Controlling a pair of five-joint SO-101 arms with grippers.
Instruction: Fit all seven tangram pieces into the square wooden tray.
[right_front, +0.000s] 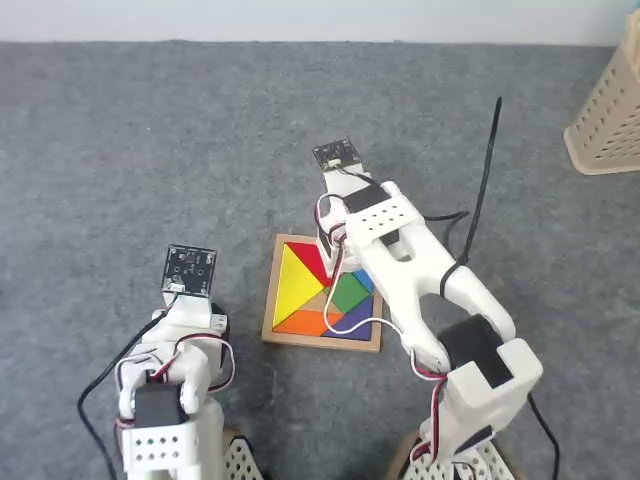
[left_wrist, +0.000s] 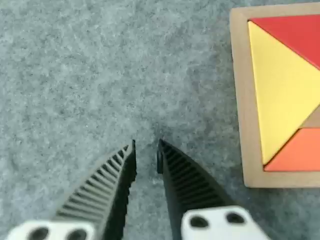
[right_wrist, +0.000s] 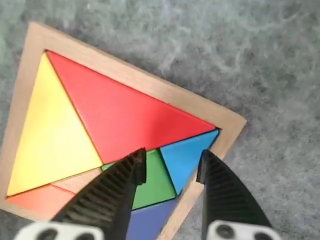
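Observation:
The square wooden tray (right_front: 272, 290) lies on the grey carpet between the arms. In it sit a yellow triangle (right_wrist: 50, 140), a red triangle (right_wrist: 125, 120), a blue triangle (right_wrist: 182, 157), a green piece (right_wrist: 155, 187), a purple piece (right_wrist: 150, 222) and an orange piece (right_wrist: 35, 200). A pale wood-coloured patch (right_wrist: 75, 182) shows between yellow and orange; I cannot tell if it is a piece or bare floor. My right gripper (right_wrist: 172, 152) hangs open and empty over the green and blue pieces. My left gripper (left_wrist: 146, 147) is over bare carpet beside the tray (left_wrist: 240, 100), empty, its fingers a narrow gap apart.
A beige perforated container (right_front: 610, 110) stands at the back right. A black cable (right_front: 485, 170) rises behind the right arm. Grey carpet stretches wide to the left and behind the tray.

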